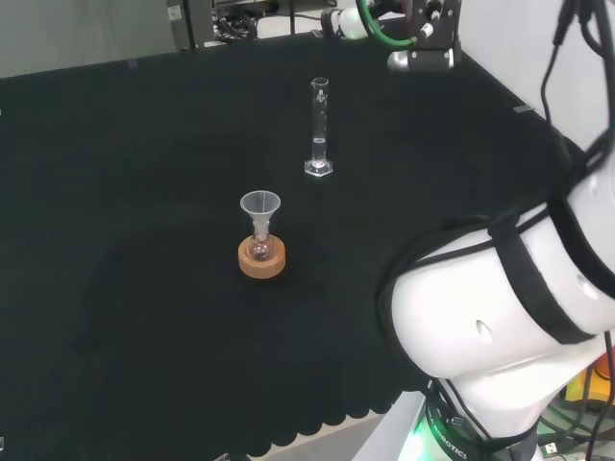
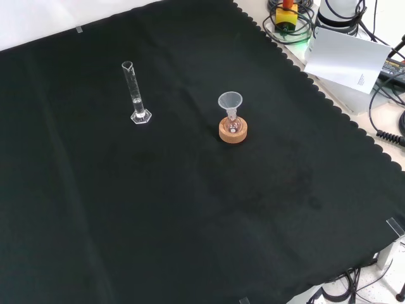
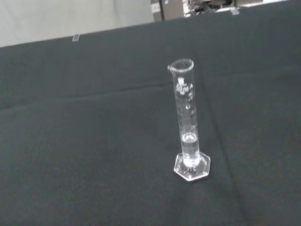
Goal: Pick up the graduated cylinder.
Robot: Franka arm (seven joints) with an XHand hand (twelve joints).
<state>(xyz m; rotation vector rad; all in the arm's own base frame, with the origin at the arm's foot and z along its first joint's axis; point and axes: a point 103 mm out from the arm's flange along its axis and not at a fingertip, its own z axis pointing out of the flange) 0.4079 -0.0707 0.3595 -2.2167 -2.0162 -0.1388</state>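
Observation:
A clear glass graduated cylinder (image 1: 319, 125) stands upright on its hexagonal foot on the black cloth, far back in the head view. In the front view the cylinder (image 2: 134, 92) stands at the upper left. The wrist view looks at the cylinder (image 3: 186, 127) from some way off; a little clear liquid sits at its bottom. Nothing touches it.
A small flask with a clear funnel (image 1: 260, 213) in its neck rests on a cork ring (image 1: 261, 259) nearer the arm; in the front view this cork ring (image 2: 233, 130) lies to the right of the cylinder. The arm's white links (image 1: 500, 307) stand at the right of the head view.

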